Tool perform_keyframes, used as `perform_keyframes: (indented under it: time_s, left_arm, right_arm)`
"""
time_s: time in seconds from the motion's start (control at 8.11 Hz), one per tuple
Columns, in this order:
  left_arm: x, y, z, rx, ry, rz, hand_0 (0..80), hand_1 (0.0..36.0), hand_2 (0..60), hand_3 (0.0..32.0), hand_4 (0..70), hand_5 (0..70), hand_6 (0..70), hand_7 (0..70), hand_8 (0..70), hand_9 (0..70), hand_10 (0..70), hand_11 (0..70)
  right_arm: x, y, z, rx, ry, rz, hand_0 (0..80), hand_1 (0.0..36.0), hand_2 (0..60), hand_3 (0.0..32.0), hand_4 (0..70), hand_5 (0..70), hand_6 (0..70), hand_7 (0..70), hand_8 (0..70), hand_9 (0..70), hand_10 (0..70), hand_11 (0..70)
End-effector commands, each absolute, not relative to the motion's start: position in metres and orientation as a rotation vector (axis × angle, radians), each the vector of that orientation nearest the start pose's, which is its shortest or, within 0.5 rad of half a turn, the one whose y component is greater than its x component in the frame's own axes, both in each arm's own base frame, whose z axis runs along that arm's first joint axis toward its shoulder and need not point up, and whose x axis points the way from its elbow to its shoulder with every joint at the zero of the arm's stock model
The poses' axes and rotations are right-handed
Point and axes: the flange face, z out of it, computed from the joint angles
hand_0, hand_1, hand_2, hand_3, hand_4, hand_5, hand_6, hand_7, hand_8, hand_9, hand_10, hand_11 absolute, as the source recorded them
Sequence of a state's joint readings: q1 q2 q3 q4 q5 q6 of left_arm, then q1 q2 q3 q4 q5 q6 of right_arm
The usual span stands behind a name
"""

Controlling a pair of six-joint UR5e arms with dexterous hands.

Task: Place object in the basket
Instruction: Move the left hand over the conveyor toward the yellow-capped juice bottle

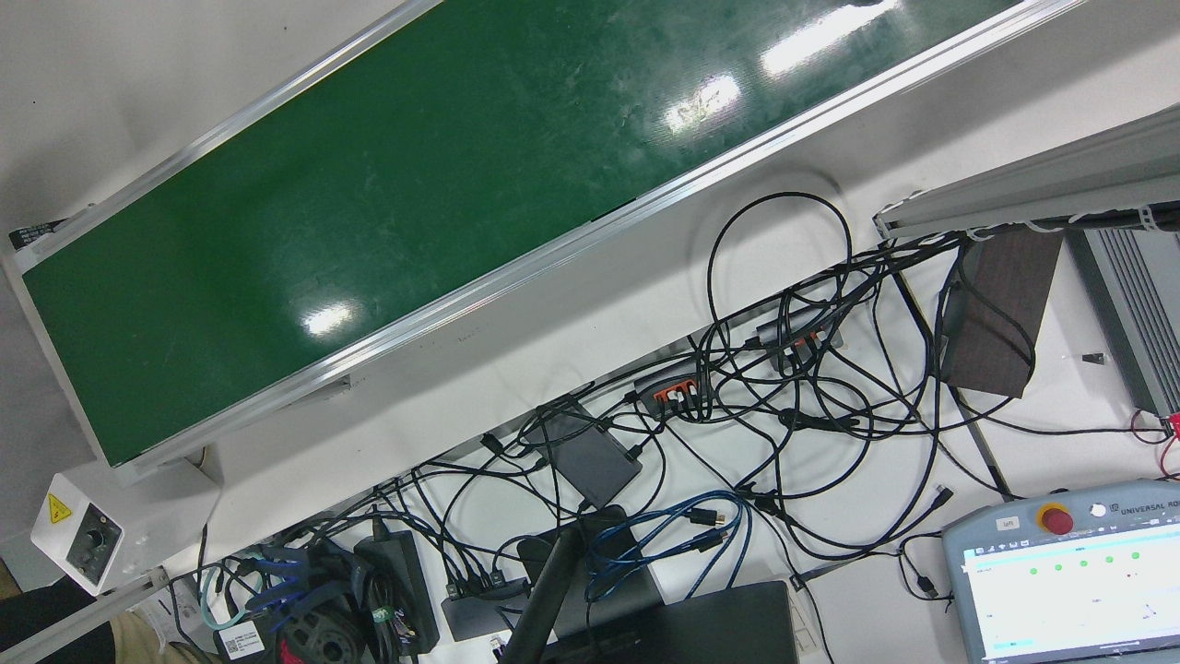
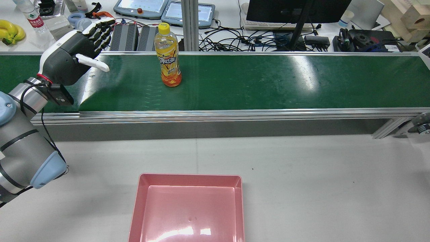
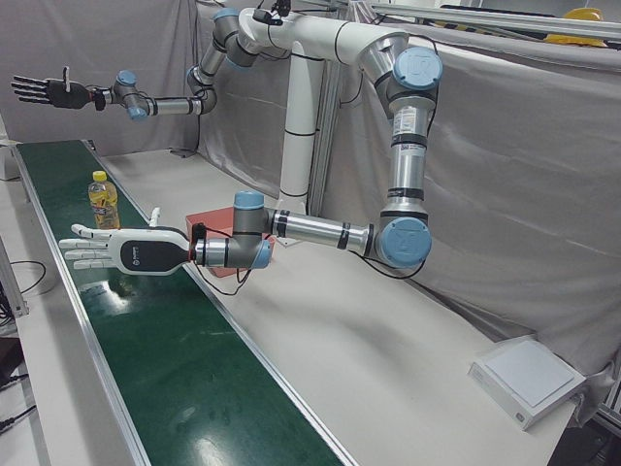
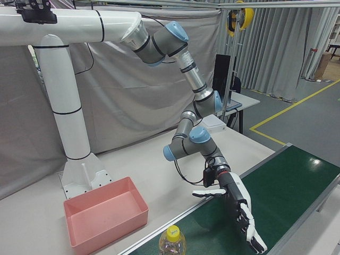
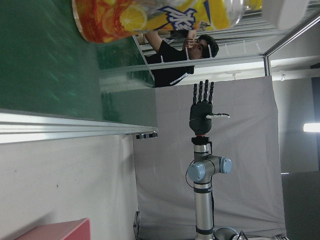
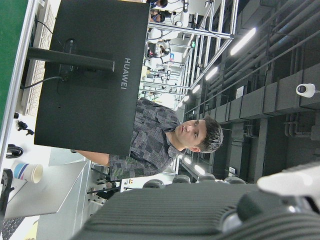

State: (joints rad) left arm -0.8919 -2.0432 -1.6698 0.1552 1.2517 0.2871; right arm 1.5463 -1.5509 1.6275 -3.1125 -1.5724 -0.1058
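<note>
An orange-and-yellow drink bottle with a yellow cap stands upright on the green conveyor belt. It also shows in the left-front view, the right-front view and the left hand view. My left hand is open, fingers spread flat, hovering over the belt to the left of the bottle and apart from it; it also shows in the left-front view and the right-front view. My right hand is open and empty, raised high far down the belt. The pink basket sits empty on the grey table.
Aluminium rails edge the belt. Behind the belt are a monitor, teach pendants and tangled cables. The white arm pedestal stands behind the basket. A person stands beyond the belt.
</note>
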Motion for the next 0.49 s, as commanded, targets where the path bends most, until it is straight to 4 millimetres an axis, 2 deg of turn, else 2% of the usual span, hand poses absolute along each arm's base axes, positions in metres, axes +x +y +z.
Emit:
perform_keyframes:
  time_s: [0.0,0.12,0.37]
  left_arm:
    - [0.293,-0.615,0.376,-0.231,2.397,-1.558,67.1,12.0,0.0,0.0,1.2,23.8,0.0,0.0,0.0,0.0,0.0,0.8]
    - [0.294,-0.615,0.375,-0.232,2.398,-1.556,69.6,12.4,0.0,0.0,1.6,25.4,0.0,0.0,0.0,0.0,0.0,0.5]
    - [0.309,-0.613,0.36,-0.219,2.396,-1.523,70.0,12.4,0.0,0.0,2.2,26.5,0.0,0.0,0.0,0.0,0.0,1.5]
  right_arm:
    - [0.121,-0.512,0.646,-0.096,2.402,-2.157,0.0,0.0,0.0,0.0,0.0,0.0,0.0,0.0,0.0,0.0,0.0,0.0]
    - [0.121,-0.512,0.646,-0.096,2.402,-2.157,0.0,0.0,0.0,0.0,0.0,0.0,0.0,0.0,0.0,0.0,0.0,0.0]
    - [0.121,-0.512,0.646,-0.096,2.402,-2.157,0.0,0.0,0.0,0.0,0.0,0.0,0.0,0.0,0.0,0.0,0.0,0.0]
